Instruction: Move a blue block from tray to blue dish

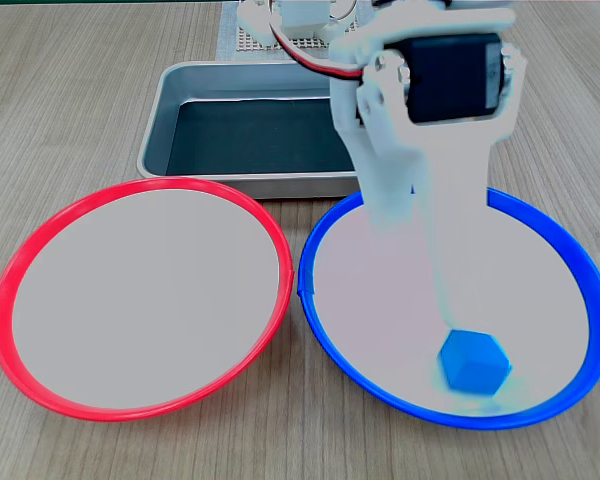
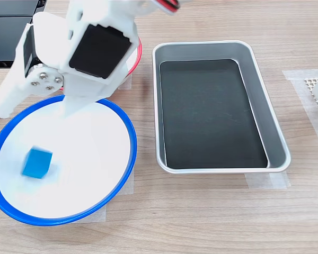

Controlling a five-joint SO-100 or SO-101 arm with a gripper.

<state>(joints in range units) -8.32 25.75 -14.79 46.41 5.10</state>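
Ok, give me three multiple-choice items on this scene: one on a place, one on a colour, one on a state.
1. Where is the blue block?
A. in the tray
B. in the blue dish
C. in the red-rimmed dish

2. What colour is the tray floor?
A. nearly black
B. white
C. red

3. What does the red-rimmed dish hold?
A. a blue block
B. two blocks
C. nothing

Key: 1 B, the block lies inside the blue dish in both exterior views. 2 A, the grey pan's floor is dark. 3 C, the first exterior view shows its pale centre bare.
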